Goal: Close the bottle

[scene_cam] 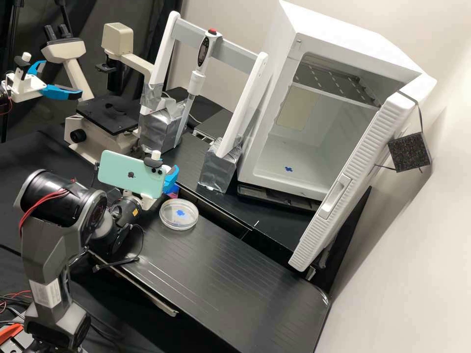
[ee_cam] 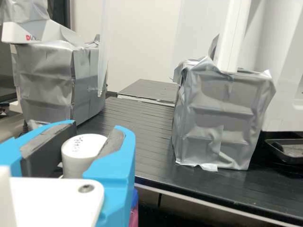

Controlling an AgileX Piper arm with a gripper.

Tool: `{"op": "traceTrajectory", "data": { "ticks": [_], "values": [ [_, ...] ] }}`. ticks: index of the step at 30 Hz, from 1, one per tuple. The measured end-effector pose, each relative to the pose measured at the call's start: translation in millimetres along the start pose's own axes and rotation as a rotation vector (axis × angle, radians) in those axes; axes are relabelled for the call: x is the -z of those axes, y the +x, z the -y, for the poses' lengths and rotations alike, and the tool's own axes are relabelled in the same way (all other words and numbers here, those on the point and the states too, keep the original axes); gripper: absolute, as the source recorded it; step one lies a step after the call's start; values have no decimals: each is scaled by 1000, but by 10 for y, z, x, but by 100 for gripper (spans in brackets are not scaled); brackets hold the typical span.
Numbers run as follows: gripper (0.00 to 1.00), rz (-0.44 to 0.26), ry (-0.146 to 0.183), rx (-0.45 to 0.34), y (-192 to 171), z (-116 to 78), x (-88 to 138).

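The blue jaws partly hide the white cap (ee_cam: pixel 78 158) clasped between them.

A dark fruit-shaped logo (scene_cam: pixel 131 174) is on the mint-green phone (scene_cam: pixel 112 166). Small dark writing (ee_cam: pixel 88 137) tops the white cap (ee_cam: pixel 78 161); red-and-dark lettering (ee_cam: pixel 33 38) is on the white stand foot (ee_cam: pixel 14 32). The arm (scene_cam: pixel 43 252) bears a pale label (scene_cam: pixel 45 292), illegible.

The white cabinet (scene_cam: pixel 333 24) has a smooth, plastic-looking shell; its door (scene_cam: pixel 338 169) is ribbed. Inside it, the slotted shelf (scene_cam: pixel 336 83) looks metal. Beside it, crinkled, shiny silver tape (scene_cam: pixel 219 169) wraps the blocks. Before it, the grooved black board (scene_cam: pixel 235 274) has a satin sheen, the clear plastic dish (scene_cam: pixel 179 225) is glossy, and the white cap (ee_cam: pixel 79 163) is smooth plastic.
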Motion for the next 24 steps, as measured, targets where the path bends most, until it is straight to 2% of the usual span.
{"op": "traceTrajectory", "data": {
  "ticks": [7, 8, 24],
  "values": [
    [0, 0, 0, 0, 0, 0, 0],
    [100, 0, 0, 0, 0, 0, 0],
    [100, 15, -1, 17, -92, 33, -36]
  ]
}}
